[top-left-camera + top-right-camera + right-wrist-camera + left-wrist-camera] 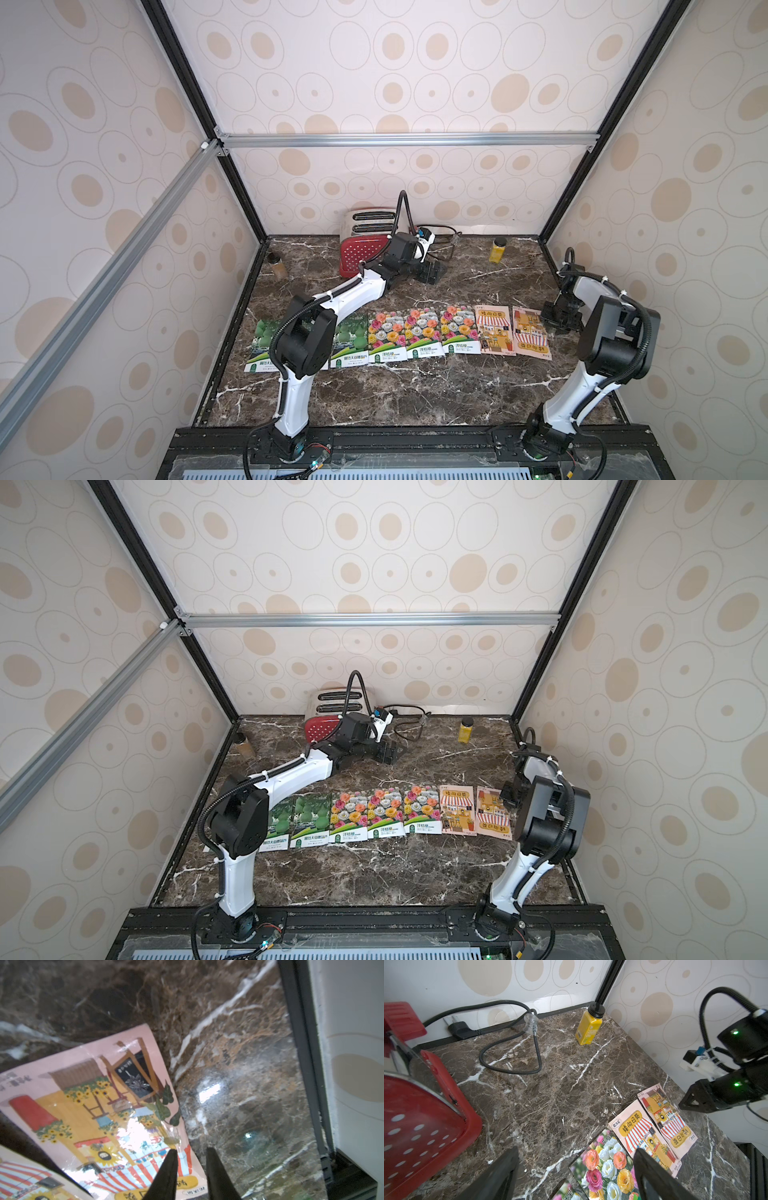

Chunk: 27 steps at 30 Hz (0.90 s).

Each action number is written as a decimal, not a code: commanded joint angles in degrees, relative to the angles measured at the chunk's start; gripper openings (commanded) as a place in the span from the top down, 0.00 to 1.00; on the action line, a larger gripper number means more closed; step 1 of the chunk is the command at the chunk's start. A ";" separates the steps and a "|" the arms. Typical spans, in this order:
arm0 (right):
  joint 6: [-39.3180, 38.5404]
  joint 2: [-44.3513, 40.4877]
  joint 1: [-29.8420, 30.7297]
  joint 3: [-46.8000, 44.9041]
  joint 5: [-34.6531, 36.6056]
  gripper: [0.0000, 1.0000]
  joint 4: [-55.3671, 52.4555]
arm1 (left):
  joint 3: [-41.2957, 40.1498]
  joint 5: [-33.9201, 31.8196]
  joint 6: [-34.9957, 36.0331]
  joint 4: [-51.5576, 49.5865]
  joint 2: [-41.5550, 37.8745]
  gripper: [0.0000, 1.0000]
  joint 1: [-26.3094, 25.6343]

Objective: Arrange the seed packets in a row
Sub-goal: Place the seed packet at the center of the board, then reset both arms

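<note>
Peach seed packet [99, 1109] lies just beside the right hand [192, 1150] (narrowly parted).

On the peach packet [662, 1113] at the fingertips of the right gripper [191, 1150]: 矮向日葵 on a yellow banner, upside down in both top views, plus a small white oval logo, seemingly 花沃 with an unclear last character. On the second peach packet [639, 1132], one place farther from that gripper: same 矮向日葵 and same oval logo, the other way up. On the flower packets [422, 332], next along and nearer the left gripper [576, 1150]: 洋桔梗 in each white bottom band, finer print illegible. On the gourd packets [351, 338], farthest from the right gripper: a line ending 腰葫芦, beginning unclear. On the yellow bottle [588, 1028], well ahead of the left gripper: label print too small to read.
</note>
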 commanded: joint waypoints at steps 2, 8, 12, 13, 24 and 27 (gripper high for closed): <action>-1.86 -5.73 1.24 -0.56 -3.08 0.69 3.24 | -2.04 -4.59 0.98 -1.51 -3.31 0.12 0.75; -6.48 -14.72 8.79 -3.74 -10.15 0.26 11.54 | -10.55 -16.14 0.70 -3.04 -12.47 0.07 4.05; -8.19 -19.91 13.46 -4.63 -14.57 0.00 14.57 | -19.07 -25.59 0.73 -3.61 -22.08 0.02 9.09; -8.18 -20.85 14.16 -4.94 -15.27 0.00 15.24 | -21.33 -28.18 0.88 -3.58 -24.52 0.01 10.05; -6.20 -36.39 23.29 -27.72 -7.02 0.00 42.66 | -46.50 -50.93 10.02 0.57 -47.54 0.01 21.20; -8.47 -38.42 26.70 -34.54 -2.27 0.00 51.37 | -54.02 -49.77 12.42 7.24 -52.68 0.01 24.61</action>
